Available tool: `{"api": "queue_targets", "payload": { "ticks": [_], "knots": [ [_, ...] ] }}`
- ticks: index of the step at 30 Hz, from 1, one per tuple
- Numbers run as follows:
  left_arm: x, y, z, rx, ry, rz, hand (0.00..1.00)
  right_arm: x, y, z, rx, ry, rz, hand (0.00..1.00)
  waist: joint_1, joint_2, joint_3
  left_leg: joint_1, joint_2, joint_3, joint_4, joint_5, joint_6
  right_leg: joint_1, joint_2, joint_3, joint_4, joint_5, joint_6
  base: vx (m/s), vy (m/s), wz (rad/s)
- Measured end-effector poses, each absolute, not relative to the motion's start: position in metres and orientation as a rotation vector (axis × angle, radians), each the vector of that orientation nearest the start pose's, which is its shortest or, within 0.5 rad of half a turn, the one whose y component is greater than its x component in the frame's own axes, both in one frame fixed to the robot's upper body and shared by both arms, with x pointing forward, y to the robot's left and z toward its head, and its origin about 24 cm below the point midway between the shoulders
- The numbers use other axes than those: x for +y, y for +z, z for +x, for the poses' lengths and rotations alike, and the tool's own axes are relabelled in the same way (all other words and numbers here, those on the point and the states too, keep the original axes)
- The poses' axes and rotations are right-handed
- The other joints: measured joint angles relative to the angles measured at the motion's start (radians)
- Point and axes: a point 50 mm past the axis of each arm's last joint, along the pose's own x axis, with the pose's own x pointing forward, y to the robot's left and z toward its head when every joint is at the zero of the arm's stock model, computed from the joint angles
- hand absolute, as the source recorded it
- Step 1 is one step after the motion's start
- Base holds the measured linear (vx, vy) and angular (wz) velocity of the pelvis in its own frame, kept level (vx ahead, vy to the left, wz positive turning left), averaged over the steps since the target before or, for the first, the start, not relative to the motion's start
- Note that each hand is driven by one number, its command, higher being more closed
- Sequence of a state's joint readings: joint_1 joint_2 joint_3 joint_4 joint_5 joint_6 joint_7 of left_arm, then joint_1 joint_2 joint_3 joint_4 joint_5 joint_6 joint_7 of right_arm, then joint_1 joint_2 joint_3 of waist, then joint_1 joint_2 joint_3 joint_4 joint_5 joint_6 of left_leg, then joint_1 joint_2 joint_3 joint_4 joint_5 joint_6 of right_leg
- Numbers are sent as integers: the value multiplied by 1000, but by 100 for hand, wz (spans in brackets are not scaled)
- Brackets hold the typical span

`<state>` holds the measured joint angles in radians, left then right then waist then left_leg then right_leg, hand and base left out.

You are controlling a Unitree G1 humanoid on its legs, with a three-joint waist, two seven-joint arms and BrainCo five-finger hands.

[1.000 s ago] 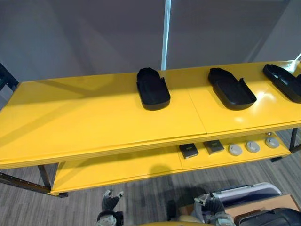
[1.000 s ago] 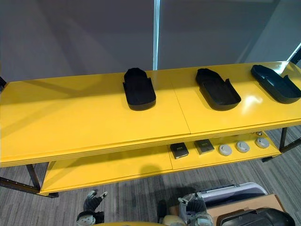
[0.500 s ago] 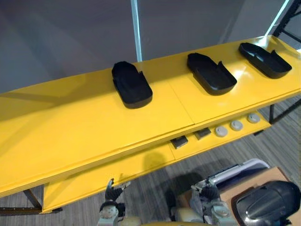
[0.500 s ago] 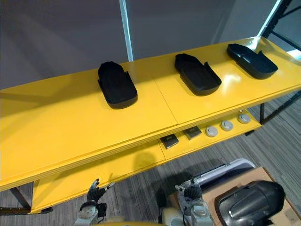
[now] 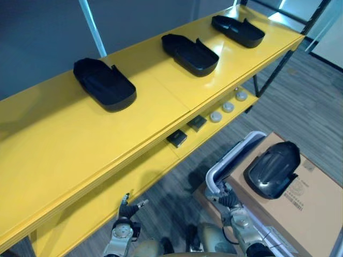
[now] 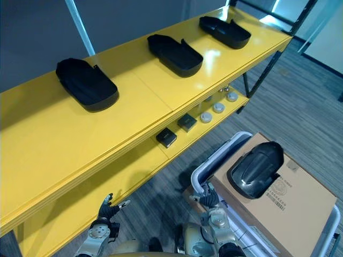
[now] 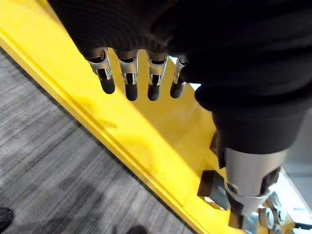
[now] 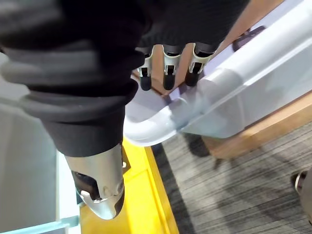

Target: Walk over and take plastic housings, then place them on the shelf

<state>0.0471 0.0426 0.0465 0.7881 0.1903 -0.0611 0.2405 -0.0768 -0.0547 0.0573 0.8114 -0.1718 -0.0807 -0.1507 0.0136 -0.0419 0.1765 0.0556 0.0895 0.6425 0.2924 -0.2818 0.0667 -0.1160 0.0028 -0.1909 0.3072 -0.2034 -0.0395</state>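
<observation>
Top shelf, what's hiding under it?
A lower shelf with two dark squares and three grey discs near its front. Its back is covered by the top shelf, so anything there stays hidden.

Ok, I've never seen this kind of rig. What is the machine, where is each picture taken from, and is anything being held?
It is a two-legged humanoid robot. The two wide pictures come from a stereo camera on its head, looking down. The two close ones come from cameras on its wrists. Before it stands a long yellow two-level shelf. Three black tray-shaped plastic housings lie on top. Small dark squares and round white discs sit on the lower level. To its right, a whitish plastic tub holds a cardboard box with a glossy black plastic housing on it. The left hand and right hand hang low, fingers straight, holding nothing.
</observation>
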Motion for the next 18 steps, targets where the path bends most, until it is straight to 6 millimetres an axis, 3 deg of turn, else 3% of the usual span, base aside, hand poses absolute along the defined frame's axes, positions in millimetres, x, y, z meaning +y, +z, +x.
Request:
{"api": "queue_targets", "payload": {
  "ticks": [2, 3, 4, 5, 6, 7, 8, 11, 12, 13, 14, 15, 16, 18],
  "knots": [
    [182, -126, 156, 781, 213, 280, 0, -161, -109, 197, 660, -27, -287, 0, 0, 6, -12, 20, 8, 19, -11, 21, -34, 23, 24, 32, -65, 67, -5, -85, -104, -120],
    [178, -130, 150, 807, 210, 267, 0, -164, -114, 187, 689, -32, -292, 0, -2, 24, -31, 32, 17, 21, -32, 28, -43, 41, 52, 67, -130, 105, -4, -35, -151, -107],
    [176, -132, 146, 817, 210, 262, 0, -166, -116, 183, 702, -35, -292, 0, -1, 33, -38, 36, 26, 34, -46, 31, -42, 46, 60, 68, -159, 107, 4, -21, -141, -116],
    [173, -134, 142, 830, 209, 251, 0, -167, -119, 178, 722, -43, -290, 0, 0, 46, -44, 45, 41, 83, -58, 34, -50, 33, 24, -55, -120, 50, -32, -30, -132, -123],
    [175, -136, 136, 845, 213, 252, 0, -165, -121, 175, 733, -40, -281, 0, 2, 37, -49, 63, 35, 134, -73, 36, -54, 7, -59, -211, -43, 26, -27, -23, -133, -141],
    [180, -138, 130, 866, 219, 260, 0, -160, -121, 175, 736, -35, -269, 0, 0, 29, -49, 81, 32, 158, -83, 36, -57, 3, -102, -315, 4, 20, -6, -3, -132, -100],
    [180, -139, 130, 871, 221, 259, 0, -159, -121, 175, 736, -35, -267, 0, -1, 27, -48, 84, 32, 160, -84, 40, -64, 3, -108, -331, 11, 18, -6, 27, -215, -65],
    [181, -141, 128, 891, 212, 268, 0, -163, -126, 163, 768, -44, -266, 0, -24, 32, -46, 96, 75, 157, -13, 43, -94, 36, -68, -291, -4, 19, -24, 39, -231, -45],
    [181, -141, 128, 890, 208, 271, 0, -162, -128, 157, 783, -45, -263, 0, -26, 29, -44, 72, 131, 152, 116, 32, -107, 54, -38, -253, -33, 23, -31, -10, -206, -79],
    [181, -142, 127, 895, 207, 272, 0, -163, -129, 155, 785, -48, -260, 0, -25, 23, -37, 26, 192, 114, 256, 14, -113, 67, -9, -207, -53, 24, -40, -13, -193, -93],
    [180, -142, 127, 895, 202, 272, 0, -163, -129, 155, 784, -48, -259, 0, -25, 28, -33, 1, 212, 66, 319, 4, -109, 70, 4, -184, -55, 21, -47, -7, -145, -112],
    [178, -141, 129, 888, 199, 265, 0, -166, -127, 159, 773, -54, -267, 0, -22, 42, -18, -41, 213, -59, 377, -1, -107, 81, 28, -141, -56, 18, -42, 10, -81, -121],
    [177, -141, 129, 888, 200, 262, 0, -171, -128, 157, 781, -69, -273, 0, -23, 38, -13, -80, 184, -191, 367, -1, -108, 82, 38, -98, -56, 19, -44, 20, -42, -120],
    [177, -141, 130, 886, 203, 262, 0, -175, -129, 152, 793, -88, -282, 0, -25, 36, -7, -108, 137, -332, 293, -12, -132, 91, 40, -46, -56, 20, -43, 59, 28, -104]
  ]
}}
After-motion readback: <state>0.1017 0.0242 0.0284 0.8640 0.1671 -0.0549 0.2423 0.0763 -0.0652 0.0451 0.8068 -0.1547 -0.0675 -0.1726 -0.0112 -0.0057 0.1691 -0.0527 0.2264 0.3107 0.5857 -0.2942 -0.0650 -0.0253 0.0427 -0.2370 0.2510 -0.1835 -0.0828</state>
